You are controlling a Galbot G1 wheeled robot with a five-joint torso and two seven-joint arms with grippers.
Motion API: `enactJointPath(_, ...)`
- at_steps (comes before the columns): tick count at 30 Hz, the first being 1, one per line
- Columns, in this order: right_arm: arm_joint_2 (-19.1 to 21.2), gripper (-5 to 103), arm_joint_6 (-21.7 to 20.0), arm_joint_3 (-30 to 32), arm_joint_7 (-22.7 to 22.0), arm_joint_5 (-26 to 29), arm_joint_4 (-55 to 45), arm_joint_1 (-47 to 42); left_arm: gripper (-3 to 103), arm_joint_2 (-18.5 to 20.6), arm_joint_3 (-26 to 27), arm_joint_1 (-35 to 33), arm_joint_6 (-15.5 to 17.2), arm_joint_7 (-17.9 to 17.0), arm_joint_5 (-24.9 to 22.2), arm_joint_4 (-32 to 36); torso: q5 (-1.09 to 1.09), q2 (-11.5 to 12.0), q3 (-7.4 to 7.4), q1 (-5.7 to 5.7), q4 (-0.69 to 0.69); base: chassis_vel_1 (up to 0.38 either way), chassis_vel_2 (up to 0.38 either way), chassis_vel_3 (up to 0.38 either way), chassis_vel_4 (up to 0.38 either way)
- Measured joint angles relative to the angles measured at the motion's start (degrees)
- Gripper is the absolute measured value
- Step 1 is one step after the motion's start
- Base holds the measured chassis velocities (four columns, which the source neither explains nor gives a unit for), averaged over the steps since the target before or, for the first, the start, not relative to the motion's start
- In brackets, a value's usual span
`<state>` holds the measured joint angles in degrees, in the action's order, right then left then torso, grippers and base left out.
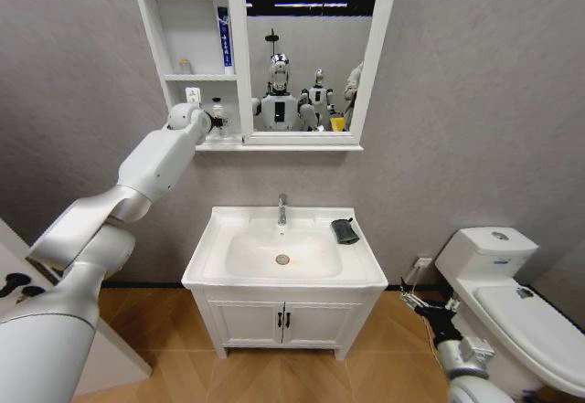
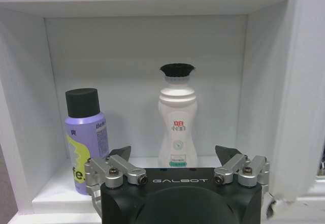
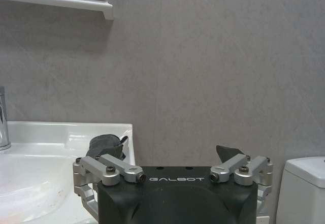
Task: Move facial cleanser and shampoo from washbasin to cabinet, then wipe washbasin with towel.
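My left arm reaches up to the lowest open shelf of the wall cabinet [image 1: 146, 19], and its gripper [image 1: 218, 122] is just in front of that shelf. In the left wrist view this gripper [image 2: 172, 154] is open and holds nothing. Close behind it, on the shelf [image 2: 51, 193], a white bottle with a black top [image 2: 177, 125] stands upright. A purple bottle with a black cap [image 2: 85, 137] stands beside it. I cannot tell which is the facial cleanser and which the shampoo. The dark towel [image 1: 345, 230] [image 3: 104, 144] lies on the washbasin [image 1: 210, 238] at its back right corner. My right gripper [image 1: 416, 298] [image 3: 172, 150] hangs open, low and to the right of the basin.
A chrome tap [image 1: 281, 209] stands at the back of the bowl. A mirror [image 1: 306, 56] hangs to the right of the shelves. A blue tube [image 1: 224, 42] stands on a higher shelf. A white toilet [image 1: 512, 293] stands to the right, near my right arm.
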<state>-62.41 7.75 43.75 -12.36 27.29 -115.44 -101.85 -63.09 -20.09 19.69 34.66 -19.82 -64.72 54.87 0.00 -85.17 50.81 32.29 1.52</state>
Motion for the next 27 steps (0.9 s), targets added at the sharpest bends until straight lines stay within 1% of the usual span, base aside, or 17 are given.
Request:
enactJointPath(3,-0.1,100,-0.2,-0.2,-0.3,-0.1,-0.2,0.2,99,5.6,0.3,-3.2,0.6,-1.5,-2.1,10.1,0.0,0.0,0.0,0.0,0.01,0.0,0.0,0.0,0.0)
enactJointPath(5,-0.1,100,-0.1,-0.2,-0.3,-0.1,-0.3,0.2,100,7.3,0.4,-4.0,0.6,-1.4,-1.9,12.6,0.0,0.0,0.0,0.0,0.01,0.0,0.0,0.0,0.0)
enactJointPath(7,-0.3,100,0.7,-0.1,0.1,0.2,-0.5,0.0,100,16.1,1.5,-7.9,0.3,0.7,-1.7,23.0,-0.03,0.0,0.0,0.0,-0.01,0.0,0.0,0.0,0.0)
enactJointPath(10,-0.3,100,1.1,0.2,0.4,0.3,-0.5,-0.1,100,19.4,2.3,-9.9,0.0,1.0,-2.6,27.1,-0.02,0.0,-0.01,0.0,-0.05,0.0,0.0,0.0,0.0)
enactJointPath(12,-0.1,100,1.5,0.4,0.7,0.4,-0.5,-0.3,100,25.5,6.8,-17.0,-1.8,0.6,-5.1,36.2,-0.03,0.0,-0.01,-0.01,-0.05,0.0,0.0,0.0,0.0)
enactJointPath(13,-0.1,100,1.5,0.4,0.7,0.4,-0.5,-0.3,100,25.5,6.8,-17.0,-1.8,0.6,-5.1,36.2,-0.03,0.0,-0.01,-0.01,-0.05,0.0,0.0,0.0,0.0)
enactJointPath(14,-0.2,100,1.6,0.5,0.7,0.4,-0.6,-0.3,100,28.2,11.5,-23.3,-2.7,-0.3,-6.1,41.9,-0.02,0.0,-0.01,-0.01,-0.03,0.0,0.0,0.0,0.0)
enactJointPath(15,-0.2,100,1.6,0.5,0.7,0.4,-0.6,-0.3,100,28.2,11.5,-23.3,-2.7,-0.3,-6.1,41.9,-0.02,0.0,-0.01,-0.01,-0.03,0.0,0.0,0.0,0.0)
enactJointPath(17,-0.3,100,1.6,0.2,0.7,0.3,-0.8,-0.3,100,32.5,19.7,-35.6,-4.5,-0.7,-5.8,51.0,-0.03,0.0,-0.01,-0.01,-0.01,0.0,0.0,0.0,0.0)
enactJointPath(18,-0.3,100,1.6,0.2,0.7,0.3,-0.8,-0.3,100,32.5,19.7,-35.6,-4.5,-0.7,-5.8,51.0,-0.03,0.0,-0.01,-0.01,-0.01,0.0,0.0,0.0,0.0)
enactJointPath(20,-2.3,100,1.5,-0.7,0.7,-0.5,-0.7,0.2,100,34.9,26.8,-50.3,-7.6,-1.8,-2.1,58.8,-0.03,0.0,-0.01,-0.01,-0.06,0.0,0.0,0.0,0.0)
enactJointPath(22,-3.9,100,1.6,-0.5,0.7,-1.2,-0.8,-0.4,100,34.7,27.9,-54.1,-8.9,-2.3,-0.6,60.1,-0.01,0.0,-0.01,-0.01,-0.07,0.0,0.0,0.0,0.0)
enactJointPath(23,-6.5,100,2.4,0.3,0.8,-2.5,-1.3,-1.9,100,33.7,28.1,-57.4,-9.8,-2.7,0.5,60.9,0.01,0.0,-0.01,-0.02,-0.04,0.0,0.0,0.0,0.0)
enactJointPath(24,-6.5,100,2.4,0.3,0.8,-2.5,-1.3,-1.9,100,33.7,28.1,-57.4,-9.8,-2.7,0.5,60.9,0.01,0.0,-0.01,-0.02,-0.04,0.0,0.0,0.0,0.0)
enactJointPath(25,-8.6,100,3.2,0.9,0.7,-4.1,-1.8,-3.2,100,33.0,30.3,-61.1,-10.9,-3.3,1.7,62.0,-0.08,0.0,0.0,-0.01,0.12,0.0,0.0,0.0,0.0)
enactJointPath(26,-9.4,100,3.4,0.8,0.3,-5.4,-1.8,-3.3,100,32.6,33.4,-64.4,-11.5,-3.6,2.7,62.8,0.0,0.0,0.0,-0.01,0.11,0.0,0.0,0.0,0.0)
enactJointPath(27,-9.4,100,3.4,0.8,0.3,-5.4,-1.8,-3.3,100,32.6,33.4,-64.4,-11.5,-3.6,2.7,62.8,0.0,0.0,0.0,-0.01,0.11,0.0,0.0,0.0,0.0)
